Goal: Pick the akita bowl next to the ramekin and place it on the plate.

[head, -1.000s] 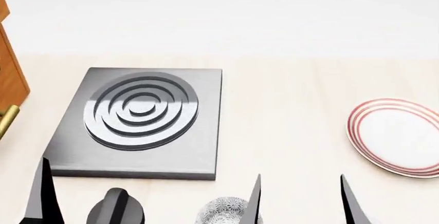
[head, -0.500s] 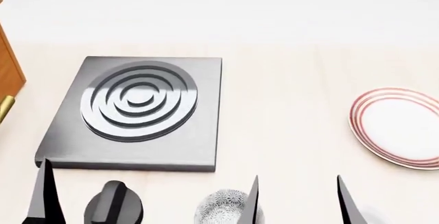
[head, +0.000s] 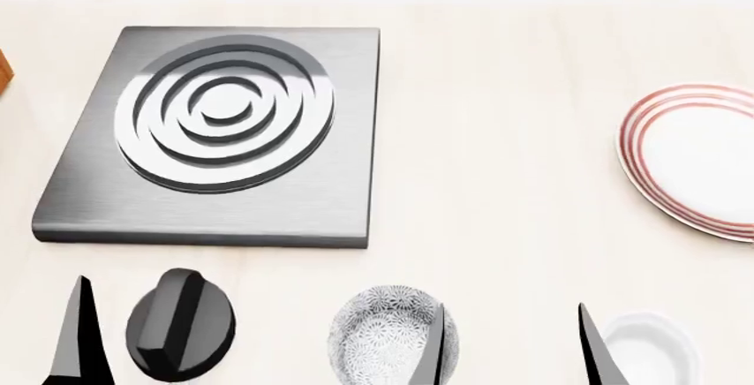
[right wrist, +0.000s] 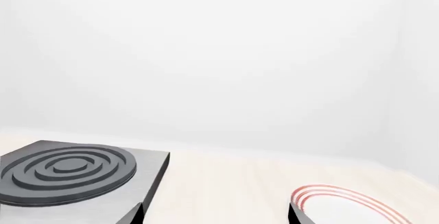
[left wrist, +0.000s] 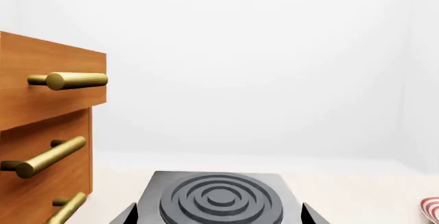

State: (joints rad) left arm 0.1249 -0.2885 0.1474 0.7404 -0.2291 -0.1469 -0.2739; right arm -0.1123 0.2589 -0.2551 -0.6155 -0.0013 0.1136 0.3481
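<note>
The akita bowl (head: 383, 334), speckled grey and white, stands at the near edge of the counter. The plain white ramekin (head: 648, 350) is to its right. The red-ringed plate (head: 637, 151) lies farther back at the right edge and also shows in the right wrist view as the plate (right wrist: 350, 199). My right gripper (head: 514, 354) is open, hanging between bowl and ramekin, and one finger overlaps the bowl's right side in the head view. The right gripper (right wrist: 216, 218) holds nothing. My left gripper (left wrist: 219, 219) is open and empty, facing the burner. One of its fingers (head: 77, 336) shows at the near left.
A grey square burner plate (head: 342, 200) with raised rings lies at the back left. A black knob (head: 179, 323) sits in front of it, left of the bowl. Wooden drawers with brass handles (left wrist: 41, 131) stand at the far left. A white wall closes the back.
The head view has tilted down: burner and plate slid up the picture, and the bowl, knob and ramekin came into fuller view. Both grippers keep their places in the picture.
</note>
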